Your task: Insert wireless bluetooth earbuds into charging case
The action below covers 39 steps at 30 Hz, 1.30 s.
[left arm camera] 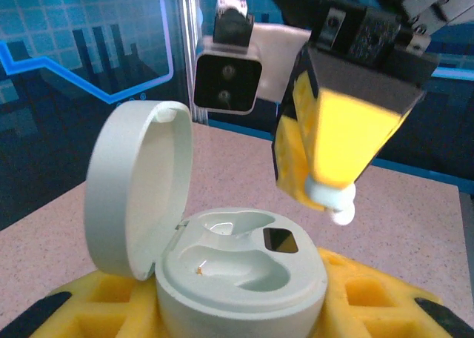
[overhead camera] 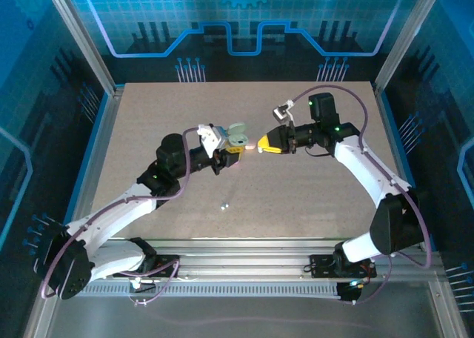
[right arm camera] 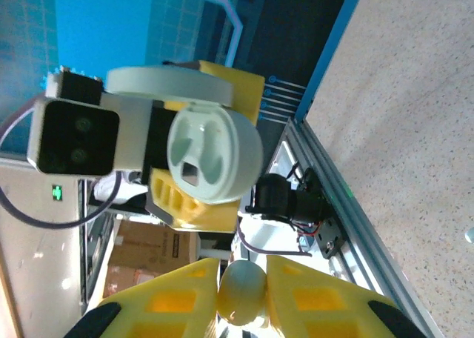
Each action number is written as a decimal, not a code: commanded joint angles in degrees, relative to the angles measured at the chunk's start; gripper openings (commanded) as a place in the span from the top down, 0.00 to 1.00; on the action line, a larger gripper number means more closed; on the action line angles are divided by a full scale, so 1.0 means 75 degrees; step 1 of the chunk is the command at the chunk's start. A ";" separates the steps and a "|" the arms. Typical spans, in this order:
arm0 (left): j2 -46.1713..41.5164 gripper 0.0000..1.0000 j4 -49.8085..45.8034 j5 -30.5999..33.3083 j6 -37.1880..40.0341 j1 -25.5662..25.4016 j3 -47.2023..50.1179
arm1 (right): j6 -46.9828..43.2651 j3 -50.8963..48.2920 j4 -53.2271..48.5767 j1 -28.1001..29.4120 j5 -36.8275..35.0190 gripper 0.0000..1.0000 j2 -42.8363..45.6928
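Note:
A pale mint charging case [left arm camera: 241, 267] stands open in my left gripper [left arm camera: 241, 316], which is shut on its base; the lid [left arm camera: 133, 193] is hinged up on the left and both wells are empty. Up and to the right of the case, my right gripper [left arm camera: 333, 193] points across toward it, shut on a pale mint earbud [left arm camera: 337, 203] that hangs clear of the case. In the right wrist view the same earbud [right arm camera: 241, 292] sits pinched between the yellow fingers [right arm camera: 326, 301], with the case [right arm camera: 211, 153] facing it. From above, the two grippers [overhead camera: 232, 148] [overhead camera: 261, 147] meet at the table's middle.
A tiny pale piece [overhead camera: 224, 204] lies loose on the speckled tabletop [overhead camera: 296, 197] in front of the left arm. The left wrist camera housing [right arm camera: 74, 134] sits beside the case. Aluminium rails [overhead camera: 244, 253] run along the near edge.

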State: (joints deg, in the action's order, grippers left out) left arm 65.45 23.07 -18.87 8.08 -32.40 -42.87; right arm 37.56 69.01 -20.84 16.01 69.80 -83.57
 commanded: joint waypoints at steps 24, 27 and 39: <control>0.0610 0.65 0.1408 -0.0355 0.0385 -0.0097 0.0291 | 0.1640 0.0334 0.1150 0.0193 -0.0970 0.78 0.0842; 0.0676 0.65 0.1616 -0.0331 0.0413 -0.0146 0.0323 | 0.1646 0.0416 0.1170 0.0287 -0.1080 0.78 0.0811; 0.0695 0.65 0.1987 -0.0319 0.0294 -0.0168 0.0392 | 0.1800 0.0419 0.1431 0.0531 -0.1185 0.79 0.0765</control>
State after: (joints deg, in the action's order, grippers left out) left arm 70.52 34.57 -19.99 9.54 -33.30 -40.97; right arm 50.24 70.74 -11.84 19.25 61.43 -78.63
